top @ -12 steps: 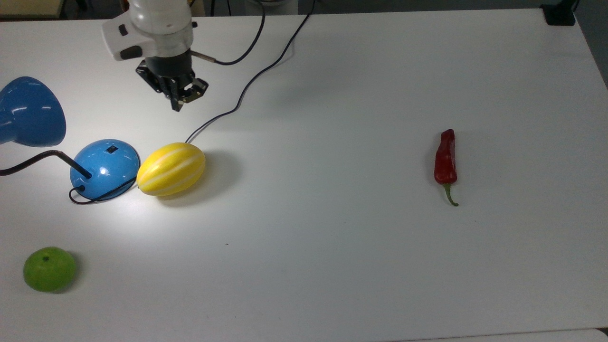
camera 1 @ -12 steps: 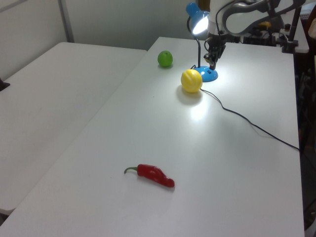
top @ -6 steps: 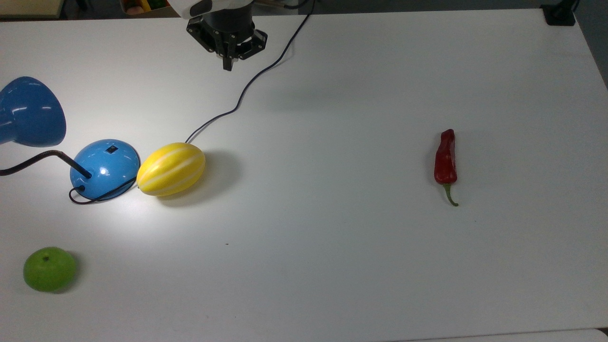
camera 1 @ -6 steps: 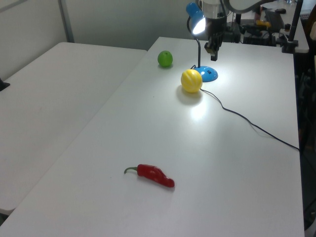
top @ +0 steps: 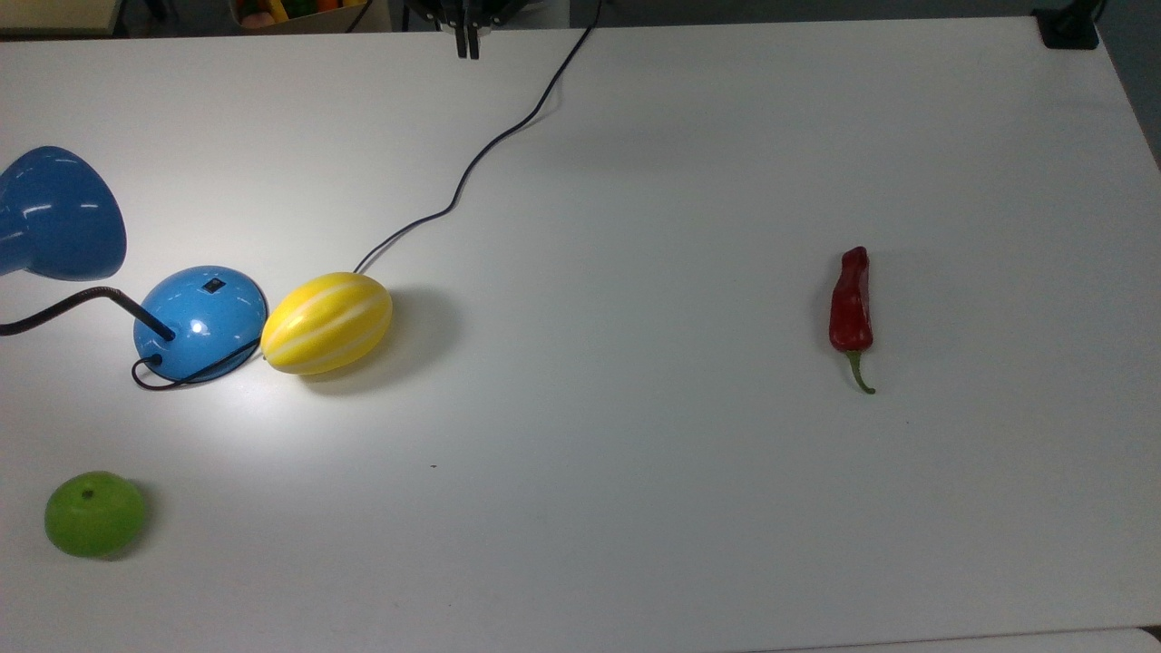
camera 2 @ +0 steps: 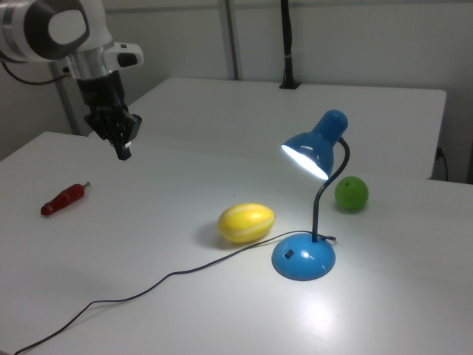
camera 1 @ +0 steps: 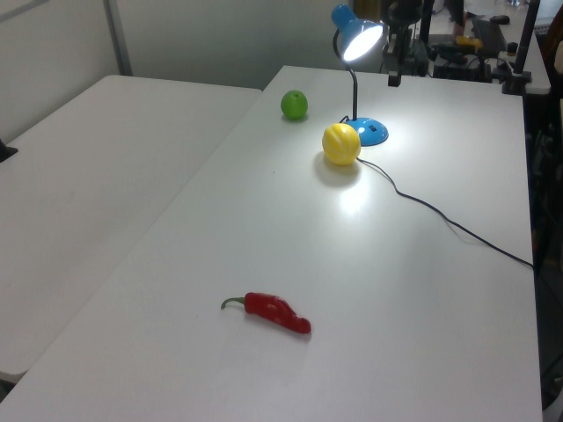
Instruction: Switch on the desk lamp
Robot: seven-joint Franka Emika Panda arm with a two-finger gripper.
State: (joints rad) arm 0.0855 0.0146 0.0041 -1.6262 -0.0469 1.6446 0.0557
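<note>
Right view: desk lamp (camera 2: 310, 192) glowing.

White surface (top: 635, 508) bearing three non-task items. Yellow striped melon (top: 326, 323), lying on its side at the top view's left. Green round fruit (top: 94, 512), near the top view's lower left corner, well apart from the melon. Red chili pepper (top: 851, 308) with green stem, alone at the top view's right, stem pointing toward the lower edge.
</note>
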